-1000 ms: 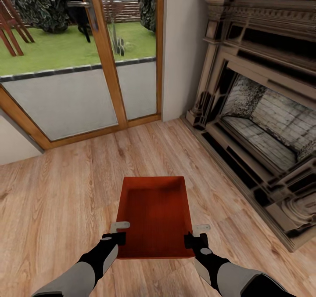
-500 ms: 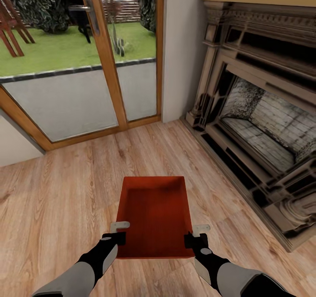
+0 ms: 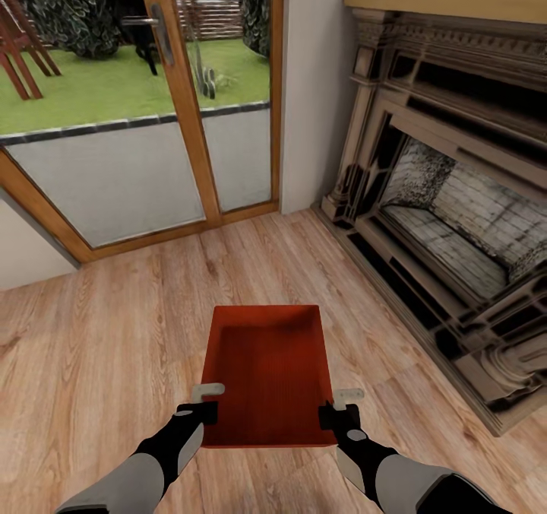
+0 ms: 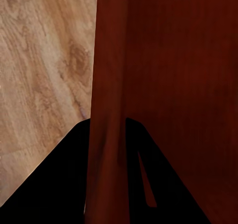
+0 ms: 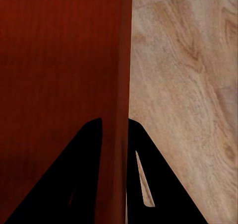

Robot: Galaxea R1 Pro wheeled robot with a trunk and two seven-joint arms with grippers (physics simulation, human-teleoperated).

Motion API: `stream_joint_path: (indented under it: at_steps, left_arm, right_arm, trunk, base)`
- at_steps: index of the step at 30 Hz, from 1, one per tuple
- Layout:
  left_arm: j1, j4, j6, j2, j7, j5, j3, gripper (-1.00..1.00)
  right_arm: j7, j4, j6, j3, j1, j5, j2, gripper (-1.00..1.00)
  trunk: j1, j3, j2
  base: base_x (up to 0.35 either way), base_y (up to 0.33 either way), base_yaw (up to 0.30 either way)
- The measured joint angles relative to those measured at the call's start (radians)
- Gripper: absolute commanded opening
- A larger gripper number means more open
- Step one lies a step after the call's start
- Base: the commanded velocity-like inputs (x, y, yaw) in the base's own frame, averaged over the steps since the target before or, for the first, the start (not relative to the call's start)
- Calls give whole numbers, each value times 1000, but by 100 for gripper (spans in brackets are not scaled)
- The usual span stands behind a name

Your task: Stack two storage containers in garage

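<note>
While the orange-red rectangular open-top storage container (image 3: 267,373) hangs between the two arms above the light wood plank floor (image 3: 99,347), the step in hand looks to be the carry: one bin is lifted and has yet to leave the living room for the garage. At the far left stands a wood-framed glass patio door (image 3: 163,96) with lawn behind it. Next comes the left gripper (image 3: 207,401), black and short-fingered, clamped on the container's left wall near its near corner; in the left wrist view its fingers (image 4: 59,184) straddle that thin red wall (image 4: 106,110), one inside and one outside. The container sits centred just ahead of the robot, level, its long axis pointing away, its plain smooth inside bare. On the bin's right wall the right gripper (image 3: 338,406) grips in the same way, and the right wrist view shows its fingers (image 5: 158,184) pinched either side of the wall (image 5: 121,85). Farthest right is a dark carved stone fireplace (image 3: 448,217) with a pale brick hearth, set against the wall. By my judgement the next move calls for turning the base away from the door and fireplace and driving toward the garage, holding both grips even so the bin stays level; the thin walls could slip or tilt if one arm lags.
</note>
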Motion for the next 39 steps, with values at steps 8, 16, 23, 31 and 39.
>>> stream_joint_path:
  at_steps: [8,16,23,31,39]
  left_arm:
    - [1,0,0,0,0,-1,1,-100]
    - [0,0,0,0,0,0,0,-100]
    - [0,-1,0,0,0,1,-1,-100]
    - [0,-1,0,0,0,2,-2,-100]
    - [0,-2,0,0,1,2,-2,-100]
  right_arm:
    - [0,0,0,1,0,-1,0,-100]
    - [0,0,0,1,0,0,0,-100]
    - [0,-1,0,-1,0,2,0,-100]
    - [0,-1,0,-2,0,3,0,-100]
    - [0,-1,0,-2,0,4,-1,-100]
  trunk:
    - [-31,25,56]
    - [-61,50,112]
    - [-88,72,161]
    - [-92,75,168]
    - [-92,75,168]
  base:
    - [0,0,0]
    - [0,0,0]
    - [0,0,0]
    - [0,0,0]
    - [0,0,0]
